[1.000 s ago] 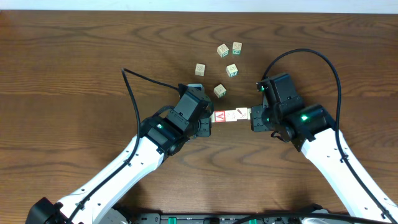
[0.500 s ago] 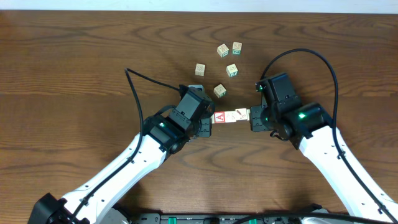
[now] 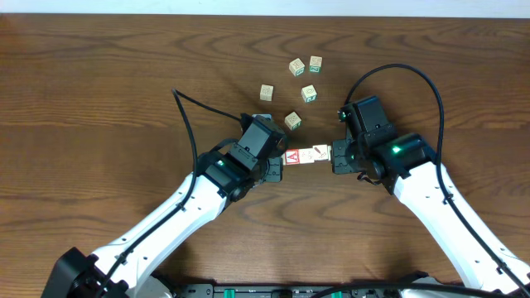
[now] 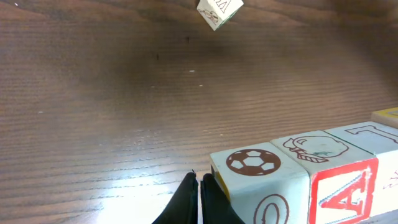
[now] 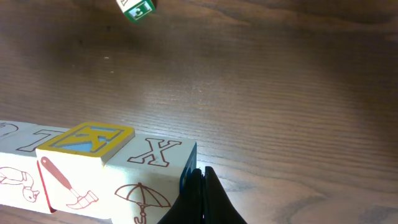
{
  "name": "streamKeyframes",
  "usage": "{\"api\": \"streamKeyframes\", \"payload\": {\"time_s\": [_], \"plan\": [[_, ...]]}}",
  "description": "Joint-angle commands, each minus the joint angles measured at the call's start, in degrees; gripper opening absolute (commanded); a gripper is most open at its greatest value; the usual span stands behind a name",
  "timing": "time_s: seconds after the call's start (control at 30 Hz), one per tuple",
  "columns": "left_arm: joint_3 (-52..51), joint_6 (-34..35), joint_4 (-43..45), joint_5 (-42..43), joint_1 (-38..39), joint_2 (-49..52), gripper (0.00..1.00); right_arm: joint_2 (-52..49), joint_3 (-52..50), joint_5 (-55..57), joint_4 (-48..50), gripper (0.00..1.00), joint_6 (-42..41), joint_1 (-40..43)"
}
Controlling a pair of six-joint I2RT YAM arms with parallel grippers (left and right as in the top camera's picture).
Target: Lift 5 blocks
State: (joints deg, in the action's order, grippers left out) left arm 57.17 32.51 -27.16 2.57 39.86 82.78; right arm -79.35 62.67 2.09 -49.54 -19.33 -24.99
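A short row of several pale blocks [image 3: 306, 154] lies end to end between my two grippers, the red "A" block [image 3: 291, 156] second from its left end. My left gripper [image 3: 280, 160] is shut, nothing between its fingers, and its tip presses sideways against the football-print block [image 4: 258, 177] next to the "A" block [image 4: 345, 190]. My right gripper [image 3: 333, 156] is also shut and empty. It presses the far end, against the umbrella-and-X block [image 5: 149, 171], beside a yellow-framed block [image 5: 87, 140]. Whether the row is clear of the table I cannot tell.
Several loose blocks lie on the brown wooden table [image 3: 99, 99] beyond the row: one close by [image 3: 293, 121], others farther off [image 3: 267, 92] [image 3: 309, 93] [image 3: 297, 66]. One loose block shows at the top of each wrist view [image 4: 219, 11] [image 5: 137, 9].
The left arm and its cable have shifted slightly to the right, and the right arm slightly to the left. The row stays pinched between the two shut grippers.
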Motion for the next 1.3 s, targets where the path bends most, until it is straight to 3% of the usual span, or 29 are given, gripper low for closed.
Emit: {"api": "streamKeyframes", "payload": {"time_s": [0.0,1.27], "plan": [[5.29,-1.38,3.89,12.04,3.96,1.11,0.07,-0.61,0.90,-17.75,2.19,0.01,-0.35,-4.35],[4.79,-1.38,6.62,13.51,4.00,2.95,0.07,-2.69,0.15,-23.56,4.57,0.01,-3.80,-4.13]]}}
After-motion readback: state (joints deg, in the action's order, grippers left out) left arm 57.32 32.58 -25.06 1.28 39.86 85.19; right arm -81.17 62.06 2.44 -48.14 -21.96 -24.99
